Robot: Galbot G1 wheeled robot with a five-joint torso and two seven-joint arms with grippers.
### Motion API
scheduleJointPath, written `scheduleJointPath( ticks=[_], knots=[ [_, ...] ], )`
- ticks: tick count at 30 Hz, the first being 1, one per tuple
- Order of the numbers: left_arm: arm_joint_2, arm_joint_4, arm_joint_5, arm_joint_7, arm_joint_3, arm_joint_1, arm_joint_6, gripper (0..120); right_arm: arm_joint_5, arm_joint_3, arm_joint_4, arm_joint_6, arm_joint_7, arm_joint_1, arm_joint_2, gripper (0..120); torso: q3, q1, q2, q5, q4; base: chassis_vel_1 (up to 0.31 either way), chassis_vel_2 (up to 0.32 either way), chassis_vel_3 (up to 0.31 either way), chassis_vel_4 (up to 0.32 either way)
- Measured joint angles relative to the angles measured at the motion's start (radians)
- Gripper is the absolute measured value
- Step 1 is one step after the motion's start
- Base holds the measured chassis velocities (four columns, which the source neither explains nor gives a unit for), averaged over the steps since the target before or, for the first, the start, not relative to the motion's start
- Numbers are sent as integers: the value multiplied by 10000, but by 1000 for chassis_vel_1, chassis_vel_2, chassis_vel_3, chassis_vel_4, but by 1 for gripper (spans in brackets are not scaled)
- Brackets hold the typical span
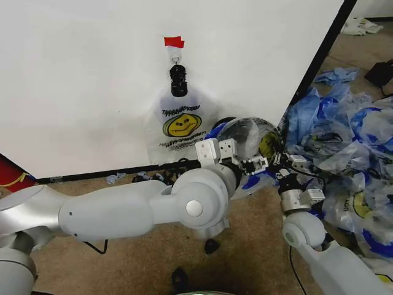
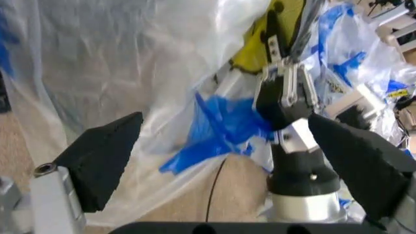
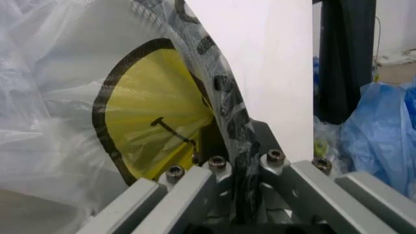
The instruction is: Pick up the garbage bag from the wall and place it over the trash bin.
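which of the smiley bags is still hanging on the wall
The garbage bag clipped under the red tape; the other smiley bag is held by the right gripper.

Head view down on wall (image 1: 92,80); both wrist views hard against one shared garbage bag (image 2: 130,63).

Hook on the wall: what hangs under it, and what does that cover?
Under the hook, a black clip holds a smiley bag flat against the wall. The wall behind the bag is covered.
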Motion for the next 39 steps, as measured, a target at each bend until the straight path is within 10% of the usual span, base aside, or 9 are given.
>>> scheduleJointPath(
  ticks=[39],
  knots=[
    [-1126,1317,315,-453,307,274,-346,100,58,118,79,48,3,-48,-113,0,1,1,0,1,7,0,0,0,0]
  ],
)
